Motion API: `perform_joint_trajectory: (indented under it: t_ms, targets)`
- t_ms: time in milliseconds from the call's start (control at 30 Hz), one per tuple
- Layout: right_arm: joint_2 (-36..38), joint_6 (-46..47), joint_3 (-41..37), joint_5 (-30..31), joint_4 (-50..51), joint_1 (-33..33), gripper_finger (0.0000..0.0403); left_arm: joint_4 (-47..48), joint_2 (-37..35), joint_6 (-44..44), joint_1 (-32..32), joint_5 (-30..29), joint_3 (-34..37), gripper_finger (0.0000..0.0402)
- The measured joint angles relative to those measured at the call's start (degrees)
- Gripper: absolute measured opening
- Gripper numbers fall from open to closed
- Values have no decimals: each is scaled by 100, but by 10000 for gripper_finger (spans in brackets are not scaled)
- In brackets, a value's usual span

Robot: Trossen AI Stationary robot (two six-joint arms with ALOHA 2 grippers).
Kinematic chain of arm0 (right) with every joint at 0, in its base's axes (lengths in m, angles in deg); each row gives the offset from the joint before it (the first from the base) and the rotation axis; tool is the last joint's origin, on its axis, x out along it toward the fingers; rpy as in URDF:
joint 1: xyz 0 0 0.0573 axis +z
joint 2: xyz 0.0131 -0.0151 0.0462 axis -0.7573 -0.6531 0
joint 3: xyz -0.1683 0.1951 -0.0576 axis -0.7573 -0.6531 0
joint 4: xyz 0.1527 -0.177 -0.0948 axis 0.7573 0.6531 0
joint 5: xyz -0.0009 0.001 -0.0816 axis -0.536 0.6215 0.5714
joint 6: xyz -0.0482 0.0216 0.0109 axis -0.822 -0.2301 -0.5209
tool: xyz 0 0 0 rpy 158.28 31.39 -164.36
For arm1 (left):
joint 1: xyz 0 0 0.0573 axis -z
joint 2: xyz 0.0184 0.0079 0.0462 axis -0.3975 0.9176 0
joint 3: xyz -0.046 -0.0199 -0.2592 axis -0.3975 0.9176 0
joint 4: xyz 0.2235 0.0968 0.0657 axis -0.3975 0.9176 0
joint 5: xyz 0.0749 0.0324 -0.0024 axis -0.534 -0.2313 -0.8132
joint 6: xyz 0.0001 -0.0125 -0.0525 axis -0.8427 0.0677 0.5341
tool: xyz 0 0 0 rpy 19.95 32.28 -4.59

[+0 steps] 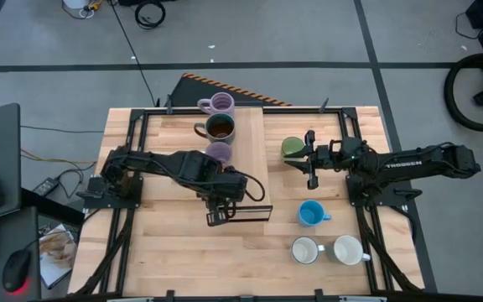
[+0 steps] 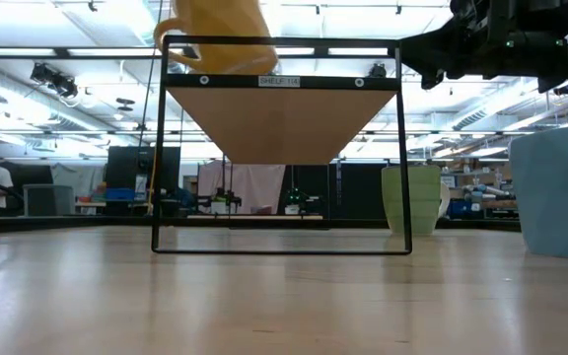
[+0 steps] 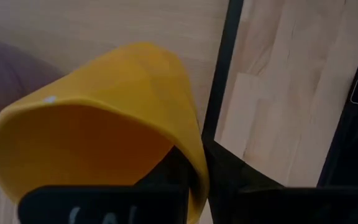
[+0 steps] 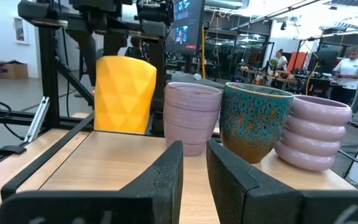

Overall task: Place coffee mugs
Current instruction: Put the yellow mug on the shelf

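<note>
The left gripper, jaws clamped on the faceted yellow-orange ceramic mug, holds it over the raised wooden shelf beside a lilac mug (placing step, likely lowering next), while the right gripper waits, jaws nearly together.

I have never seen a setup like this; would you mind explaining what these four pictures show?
This is a robot with two dark arms at a wooden table, each ending in a two-finger pincer. One picture looks down from above, one looks level across the tabletop, and two come from cameras on the arms' wrists. A black-framed shelf stands on the table, carrying a lilac mug, a dark speckled mug and another lilac mug. The left pincer grips a yellow-orange mug by its rim beside them. The right pincer waits by the green mug. A blue mug and two white mugs stand on the table.
</note>
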Motion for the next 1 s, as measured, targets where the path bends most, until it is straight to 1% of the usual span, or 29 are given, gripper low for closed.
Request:
perform_joint_trajectory:
  t_ms: [267, 600, 833, 1000]
  targets:
    - [0, 6, 0, -6, -6, 0, 77, -12, 221, -6, -62, 246, 0, 35]
    - [4, 15, -1, -33, -7, 7, 77, -18, 250, -11, -60, 275, -7, 37]
    - [4, 17, -1, -35, -7, 7, 77, -19, 261, -152, -60, 204, -1, 61]
    - [4, 17, -2, -35, -3, 7, 77, -1, 274, -161, -64, 14, 7, 85]
